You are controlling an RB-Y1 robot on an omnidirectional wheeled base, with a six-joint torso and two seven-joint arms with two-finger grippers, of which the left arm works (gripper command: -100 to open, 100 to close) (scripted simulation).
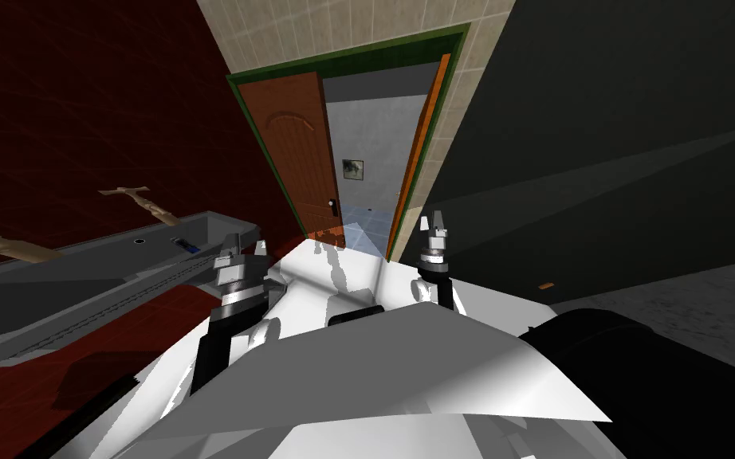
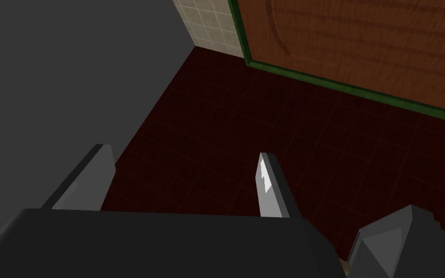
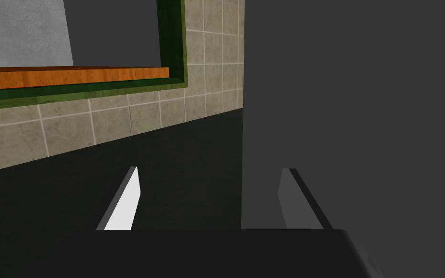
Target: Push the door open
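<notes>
Within the green door frame (image 1: 240, 92), the orange-edged wooden door (image 1: 420, 159) stands largely open and the brown panelled leaf (image 1: 294, 151) looks shut. The left gripper (image 2: 184, 152) and right gripper (image 3: 210, 170) are both spread, touching nothing.

- Left arm reaches forward, dark forearm rising to the left gripper (image 1: 245, 249), which points ahead and up, a bit tilted.
- Its fingers (image 2: 270, 186) spread apart, empty.
- Right arm forward too, right gripper (image 1: 432, 223) near upright, well apart from the left.
- Its fingers (image 3: 122, 202) spread apart, empty.
</notes>
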